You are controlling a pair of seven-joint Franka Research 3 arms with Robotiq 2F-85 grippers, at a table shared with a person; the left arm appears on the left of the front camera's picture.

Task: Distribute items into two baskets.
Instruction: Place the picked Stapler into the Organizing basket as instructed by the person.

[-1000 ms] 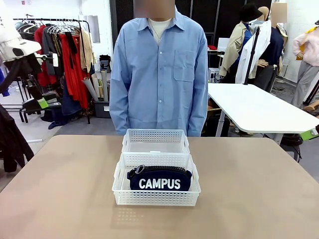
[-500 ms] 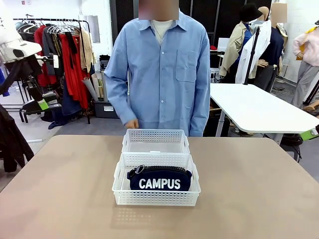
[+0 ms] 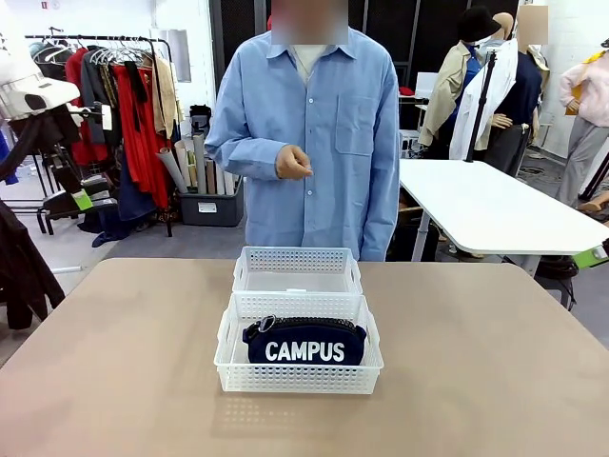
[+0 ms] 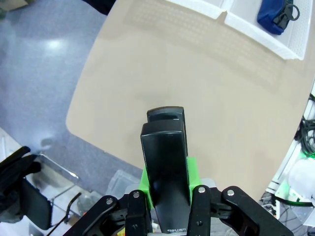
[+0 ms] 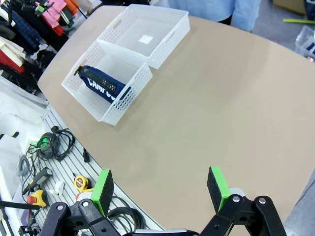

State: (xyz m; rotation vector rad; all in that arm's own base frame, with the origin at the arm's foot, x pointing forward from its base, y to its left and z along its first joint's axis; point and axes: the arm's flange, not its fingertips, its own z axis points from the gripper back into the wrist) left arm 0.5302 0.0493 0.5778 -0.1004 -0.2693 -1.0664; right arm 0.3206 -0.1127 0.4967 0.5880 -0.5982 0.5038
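Observation:
In the left wrist view my left gripper (image 4: 167, 174) is shut on the small black stapler (image 4: 165, 142), which sticks up between the green pads, high above the table's corner. The navy "CAMPUS" pouch (image 3: 304, 343) lies in the nearer white basket (image 3: 300, 379). The farther basket (image 3: 297, 259) touches it from behind and holds only a small white label. In the right wrist view my right gripper (image 5: 160, 189) stands open and empty above the table's edge, far from the pouch (image 5: 101, 81) and both baskets (image 5: 147, 29). The pouch (image 4: 275, 12) also shows far off in the left wrist view.
A person in a blue shirt (image 3: 309, 133) stands behind the far basket with one hand (image 3: 290, 162) raised to the chest. Bare tan table (image 3: 495, 362) lies on both sides of the baskets. Cables and tools (image 5: 47, 162) lie on the floor rack below the table's edge.
The person's hand rose from beside the far basket up to the chest. Baskets, pouch and both arms have stayed put.

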